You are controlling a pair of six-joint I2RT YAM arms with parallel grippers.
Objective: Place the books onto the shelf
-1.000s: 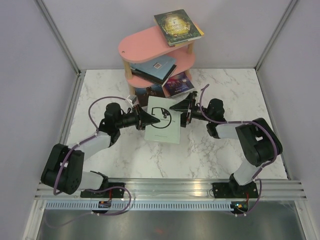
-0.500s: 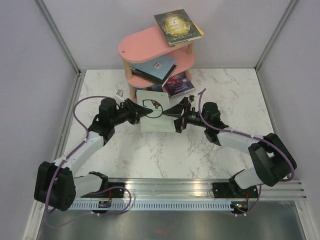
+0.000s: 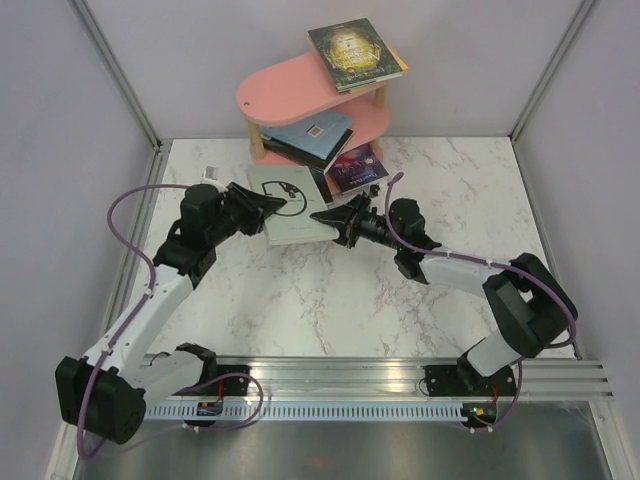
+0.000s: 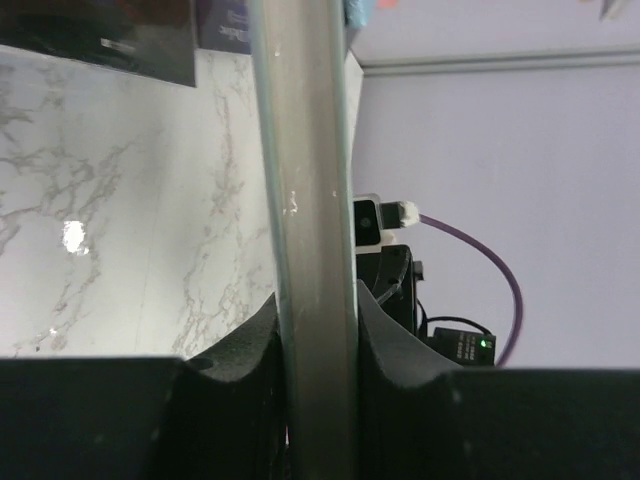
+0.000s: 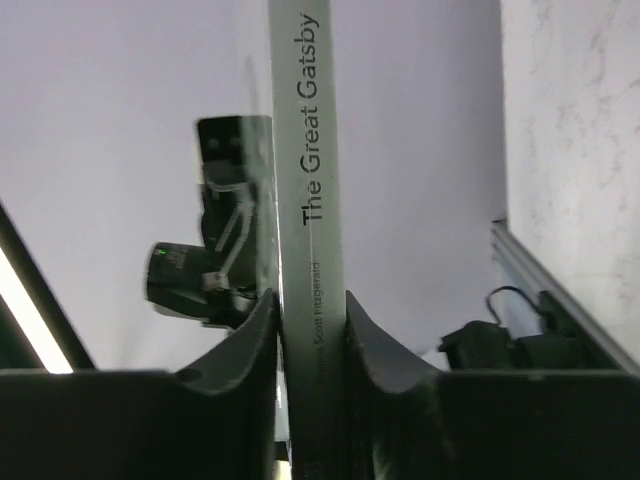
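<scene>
The pale grey-green paperback (image 3: 285, 195) has travelled: a second ago it sat over the middle of the white marble worktop (image 3: 330, 300), and now it is up in the upper-centre of the overhead view, just in front of the lower tiers of the pink three-tier shelf with light wooden posts (image 3: 285, 85). It looks tilted and carried off the worktop rather than lying on it. The right gripper (image 3: 322, 213), which stood wide at the book's edge a moment back, has come in on the spine; its own camera shows the fingers pressed to both sides of the grey spine (image 5: 310, 150). The left gripper (image 3: 268, 202) pinches the opposite edge, its fingers tight against the book (image 4: 305, 200). So I'd say the pair now share the load and the carry is nearly over, with the left gripper letting go and leaving the book to the right one as the likely next step.

On the shelf already: a dark green-gold book (image 3: 355, 52) on top, a blue and dark stack (image 3: 312, 138) on the middle board, a purple galaxy book (image 3: 357, 167) lowest.

The left arm is stretched long from the lower left towards the book; the right arm bends at its elbow at the right and reaches leftward, low
</scene>
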